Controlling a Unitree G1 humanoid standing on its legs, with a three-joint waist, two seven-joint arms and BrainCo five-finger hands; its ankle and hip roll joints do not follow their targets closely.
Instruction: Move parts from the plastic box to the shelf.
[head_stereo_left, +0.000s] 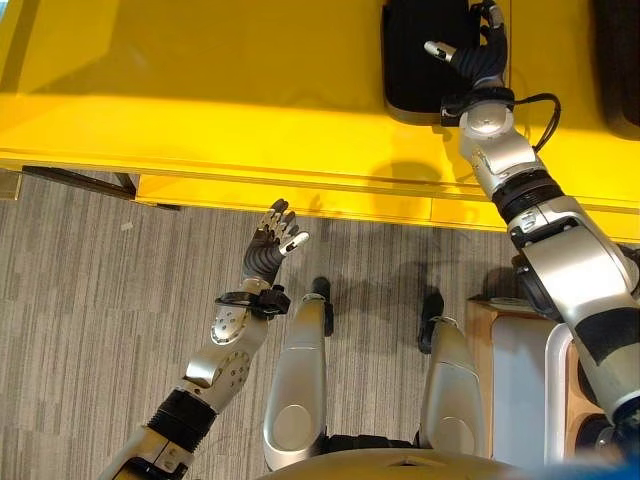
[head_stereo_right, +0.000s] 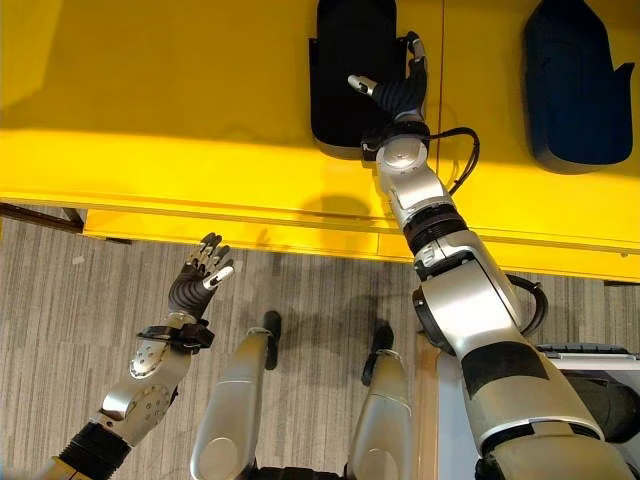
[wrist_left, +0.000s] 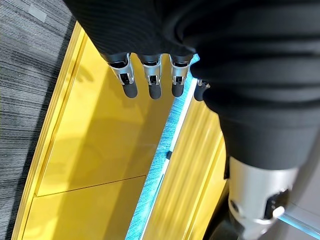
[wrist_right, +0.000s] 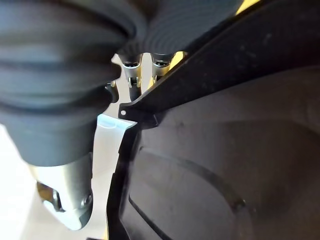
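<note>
Right hand (head_stereo_right: 395, 95) is reached out over the yellow shelf (head_stereo_right: 180, 120), arm extended forward from the lower right, wrist cover up. We see the thumb splayed toward the left over the black part (head_stereo_right: 345, 70) and the fingers running along that part's right edge. In the right wrist view the part's dark moulded rim (wrist_right: 210, 65) crosses in front of the fingers, so we see silver finger segments behind it but they're not curled on it. Calling right hand open.

Black part sits flat on the shelf top, near the front edge. A second part, dark blue (head_stereo_right: 575, 85) and similar in shape, lies on the same shelf well off to the right, not touched.

Left hand (head_stereo_left: 272, 245) is held low over the grey floor (head_stereo_left: 80, 300), just short of the shelf's front lip, forearm angled up from lower left. Fingers straight and slightly fanned, holding nothing; the left wrist view shows the dark fingertips (wrist_left: 152, 87) lined up over the yellow panel, relaxed.

A white container (head_stereo_left: 520, 385) with a wooden surface (head_stereo_left: 482, 330) beside it shows at lower right, by the right arm
</note>
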